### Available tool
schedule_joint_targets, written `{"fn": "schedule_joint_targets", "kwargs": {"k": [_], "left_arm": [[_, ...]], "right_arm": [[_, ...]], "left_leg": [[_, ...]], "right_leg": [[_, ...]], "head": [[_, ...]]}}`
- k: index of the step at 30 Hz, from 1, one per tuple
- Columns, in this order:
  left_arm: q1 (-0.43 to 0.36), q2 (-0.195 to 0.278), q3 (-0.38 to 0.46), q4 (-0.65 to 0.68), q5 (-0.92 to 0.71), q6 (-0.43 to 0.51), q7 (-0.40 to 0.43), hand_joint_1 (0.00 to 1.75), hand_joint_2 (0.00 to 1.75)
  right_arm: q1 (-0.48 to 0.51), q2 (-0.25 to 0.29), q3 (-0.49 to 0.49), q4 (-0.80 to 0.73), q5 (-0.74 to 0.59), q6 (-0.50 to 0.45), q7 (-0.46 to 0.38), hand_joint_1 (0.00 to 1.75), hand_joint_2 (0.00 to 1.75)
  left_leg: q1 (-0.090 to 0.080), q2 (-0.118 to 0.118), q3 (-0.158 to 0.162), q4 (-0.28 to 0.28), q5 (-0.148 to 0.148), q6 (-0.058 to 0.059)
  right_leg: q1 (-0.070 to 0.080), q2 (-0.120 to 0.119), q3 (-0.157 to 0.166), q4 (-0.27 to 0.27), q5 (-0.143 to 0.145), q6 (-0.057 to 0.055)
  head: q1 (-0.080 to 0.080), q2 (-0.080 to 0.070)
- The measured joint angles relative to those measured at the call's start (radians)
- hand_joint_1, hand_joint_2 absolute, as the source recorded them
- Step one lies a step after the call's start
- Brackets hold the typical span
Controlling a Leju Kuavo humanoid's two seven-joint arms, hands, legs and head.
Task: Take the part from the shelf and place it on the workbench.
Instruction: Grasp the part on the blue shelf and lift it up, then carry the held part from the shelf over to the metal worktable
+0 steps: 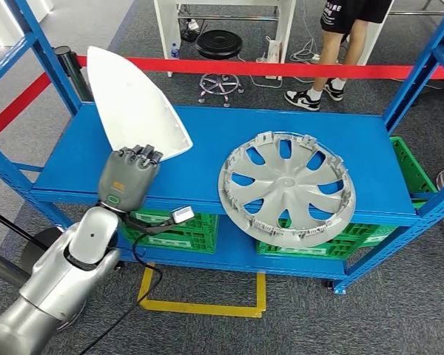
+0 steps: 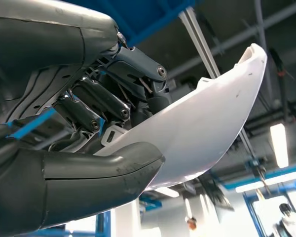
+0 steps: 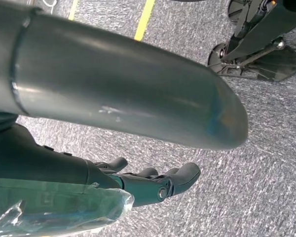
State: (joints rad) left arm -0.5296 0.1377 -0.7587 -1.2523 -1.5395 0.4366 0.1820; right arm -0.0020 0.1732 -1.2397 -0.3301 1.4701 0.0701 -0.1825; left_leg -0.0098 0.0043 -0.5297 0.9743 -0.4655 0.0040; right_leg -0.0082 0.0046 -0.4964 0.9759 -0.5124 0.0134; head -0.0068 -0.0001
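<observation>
A white, pointed plastic cover part [image 1: 132, 100] is tilted up above the left end of the blue shelf [image 1: 209, 159]. My left hand [image 1: 127, 177] grips its near edge, fingers on top and thumb below. In the left wrist view the thumb [image 2: 101, 173] lies under the white part [image 2: 206, 123] and the dark fingers [image 2: 101, 98] press on its other face. My right hand [image 3: 158, 182] hangs over the grey carpet with its fingers stretched out and nothing in them.
A silver hubcap [image 1: 286, 188] lies on the shelf's right half. Green crates [image 1: 175, 229] sit on the lower shelf. A red barrier tape [image 1: 298, 69] runs behind the rack, where a person [image 1: 342, 44] stands near a black stool [image 1: 220, 48].
</observation>
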Motion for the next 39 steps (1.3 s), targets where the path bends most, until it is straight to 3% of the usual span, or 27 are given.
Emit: {"fn": "schedule_joint_targets", "kwargs": {"k": [10,26,32,35,37,39], "left_arm": [[-0.006,0.015,-0.004,-0.015,0.002,0.014,0.006,1.75,1.75],[0.029,0.013,0.021,0.008,0.094,-0.044,-0.056,1.75,1.75],[0.047,0.027,0.028,0.017,0.095,-0.042,-0.053,1.75,1.75],[0.051,0.031,0.031,0.021,0.094,-0.042,-0.053,1.75,1.75],[0.051,0.032,0.034,0.021,0.091,-0.042,-0.053,1.75,1.75],[0.053,0.032,0.036,0.023,0.086,-0.042,-0.053,1.75,1.75]], "right_arm": [[-0.009,-0.024,0.007,0.054,0.002,-0.021,0.003,0.0,0.0],[-0.015,-0.045,0.017,0.099,0.012,-0.052,0.026,0.0,0.0],[-0.017,-0.046,0.029,0.107,0.023,-0.056,0.026,0.0,0.0],[-0.017,-0.046,0.033,0.109,0.026,-0.058,0.026,0.0,0.0],[-0.018,-0.049,0.035,0.11,0.027,-0.06,0.026,0.0,0.0],[-0.018,-0.053,0.038,0.112,0.028,-0.061,0.026,0.0,0.0]], "left_leg": [[0.0,0.0,0.0,0.0,0.0,0.0],[0.0,0.0,-0.004,0.001,0.0,0.0],[-0.003,0.0,-0.013,0.012,-0.003,0.005],[0.0,0.0,-0.016,0.008,0.007,0.014],[0.005,0.003,-0.017,-0.004,0.019,0.024],[0.008,0.005,-0.025,-0.01,0.027,0.03]], "right_leg": [[0.0,0.0,0.0,0.0,0.0,0.0],[-0.001,0.0,-0.003,0.0,0.0,0.0],[-0.002,0.0,-0.009,0.002,0.003,0.004],[-0.003,0.0,-0.011,0.0,0.007,0.015],[-0.002,-0.001,-0.028,0.027,-0.02,0.022],[-0.005,-0.001,-0.077,0.132,-0.086,0.028]], "head": [[0.0,0.0],[0.0,0.0],[0.0,0.0],[0.0,0.0],[0.001,0.0],[0.004,0.0]]}}
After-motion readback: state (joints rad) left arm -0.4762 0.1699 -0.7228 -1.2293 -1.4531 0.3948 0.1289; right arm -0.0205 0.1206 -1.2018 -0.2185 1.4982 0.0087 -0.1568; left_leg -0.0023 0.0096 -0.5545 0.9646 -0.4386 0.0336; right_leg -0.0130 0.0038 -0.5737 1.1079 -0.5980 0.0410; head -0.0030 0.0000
